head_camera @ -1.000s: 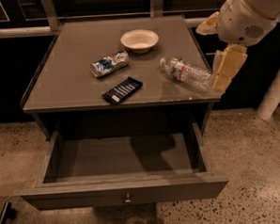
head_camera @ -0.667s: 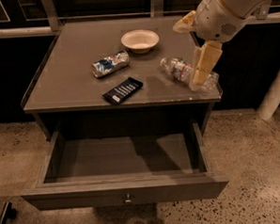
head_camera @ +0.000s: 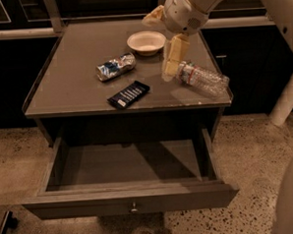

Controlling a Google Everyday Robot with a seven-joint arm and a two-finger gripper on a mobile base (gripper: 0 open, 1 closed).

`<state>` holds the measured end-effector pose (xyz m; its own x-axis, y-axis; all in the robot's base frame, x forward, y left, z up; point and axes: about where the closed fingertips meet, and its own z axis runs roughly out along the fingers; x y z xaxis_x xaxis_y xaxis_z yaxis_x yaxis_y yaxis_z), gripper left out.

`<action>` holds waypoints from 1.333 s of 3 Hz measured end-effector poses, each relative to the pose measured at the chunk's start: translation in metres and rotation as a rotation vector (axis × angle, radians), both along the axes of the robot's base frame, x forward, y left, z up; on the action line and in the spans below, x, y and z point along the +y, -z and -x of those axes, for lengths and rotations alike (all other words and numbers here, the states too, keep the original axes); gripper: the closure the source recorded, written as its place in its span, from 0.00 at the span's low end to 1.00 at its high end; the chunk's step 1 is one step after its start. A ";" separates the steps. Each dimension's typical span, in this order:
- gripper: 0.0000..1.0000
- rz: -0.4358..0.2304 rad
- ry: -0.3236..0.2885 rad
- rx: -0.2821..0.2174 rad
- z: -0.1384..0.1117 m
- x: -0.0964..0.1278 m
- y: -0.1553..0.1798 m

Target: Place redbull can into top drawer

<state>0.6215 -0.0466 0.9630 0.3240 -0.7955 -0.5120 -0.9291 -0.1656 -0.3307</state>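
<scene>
Your gripper (head_camera: pixel 171 67) hangs pointing down over the right half of the cabinet top (head_camera: pixel 68 81), in front of the white bowl (head_camera: pixel 146 42) and close against the cap end of the water bottle (head_camera: pixel 202 79); whether it touches the bottle you cannot tell, but the gripper is spread wide open; it carries nothing that you can see.

The redbull can (head_camera: pixel 116 67) lies on its side near the middle of the top, well to the left of the gripper, apart from it; the bowl sits just behind and to the right of the can; the dark-blue snack packet (head_camera: pixel 128 94) lies flat just in front of it, nearer the front edge. The bottle lies on its side too, angled towards the right front corner.

Below, the top drawer (head_camera: pixel 131 201) stands pulled out towards you, its floor showing and its small round knob (head_camera: pixel 134 206) at the centre of the front panel; the speckled floor (head_camera: pixel 246 148) lies around the cabinet.
</scene>
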 end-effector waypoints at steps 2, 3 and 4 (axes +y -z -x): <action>0.00 -0.029 0.017 -0.019 -0.009 0.000 0.002; 0.00 -0.044 -0.018 -0.003 -0.032 0.007 0.021; 0.00 -0.092 -0.063 -0.003 -0.066 0.022 0.035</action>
<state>0.6879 -0.0242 0.9281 0.3734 -0.7232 -0.5811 -0.9169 -0.1922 -0.3499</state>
